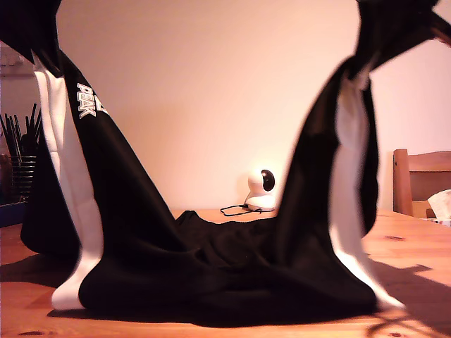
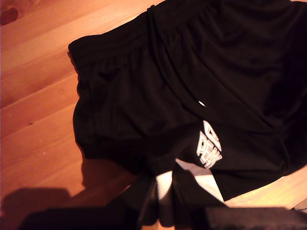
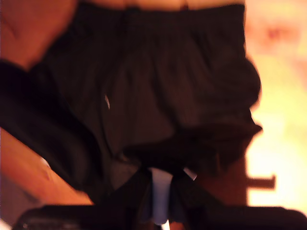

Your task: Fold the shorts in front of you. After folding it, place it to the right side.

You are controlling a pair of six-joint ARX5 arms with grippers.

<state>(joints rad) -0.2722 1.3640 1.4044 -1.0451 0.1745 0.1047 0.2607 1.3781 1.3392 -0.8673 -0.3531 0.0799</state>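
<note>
1. My first gripper (image 2: 160, 201) is pinched tight on the white hem with the logo, at the exterior view's left.
2. The big black soft shorts (image 1: 232, 271) sag onto the wooden surface (image 1: 423, 246) between – waistband down.
3. My second gripper (image 3: 160, 201) pinches the other hem – both lifted, likely to fold over.

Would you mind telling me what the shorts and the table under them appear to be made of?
The shorts look like thin, smooth synthetic knit, possibly polyester: they drape limply and crease softly where my first gripper and my second gripper lift the hems. The white bands look like the same cloth. The table appears to be wooden planks with a warm finish: grain, knots and board seams show.
</note>
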